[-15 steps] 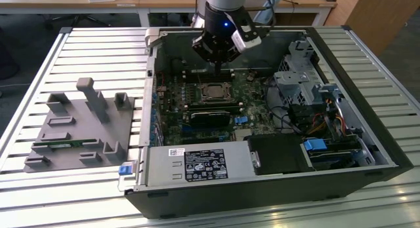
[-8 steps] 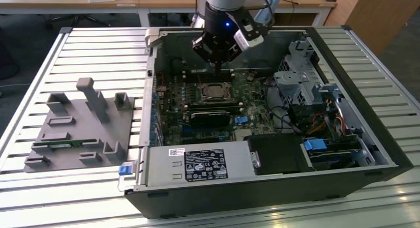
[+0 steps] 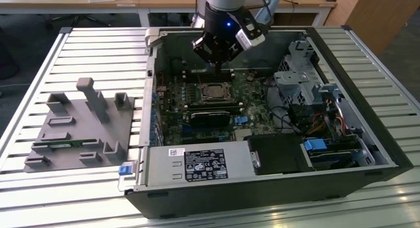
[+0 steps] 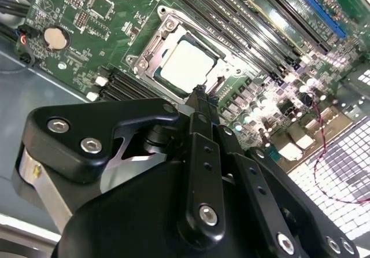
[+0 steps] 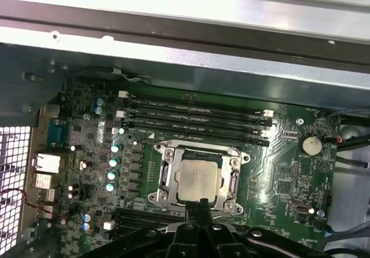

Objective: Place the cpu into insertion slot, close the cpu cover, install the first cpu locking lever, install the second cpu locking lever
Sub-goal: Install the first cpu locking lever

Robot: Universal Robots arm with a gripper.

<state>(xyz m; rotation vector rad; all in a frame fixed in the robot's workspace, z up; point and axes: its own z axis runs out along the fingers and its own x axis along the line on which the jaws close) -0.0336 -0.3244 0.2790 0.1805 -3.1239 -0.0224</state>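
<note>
The cpu [image 5: 199, 177] is seated flat in the insertion slot [image 5: 156, 195] with its dull metal face turned up. The cpu cover [image 5: 232, 177] is laid down around it as a silvery frame. Whether the locking levers are latched cannot be told.

The gripper [image 5: 196, 205] is held just beside one edge of the slot, above the circuit board [image 5: 277, 171]. Its fingers are pressed together and nothing is grasped between them. From the fingertips the chip lies close ahead, across that edge of the slot. Whether the tip touches the frame cannot be told. Being square, the chip has no long axis. The slot's sides are set parallel to the memory slots [image 5: 196, 116], which run just beside the slot.

The board is a hard, crowded surface, with small parts packed near the slot. Room is limited, since the slot is sunk inside the computer case [image 3: 262, 193], whose walls rise well apart from the slot. The case is rested on a slatted table [image 3: 98, 46].
</note>
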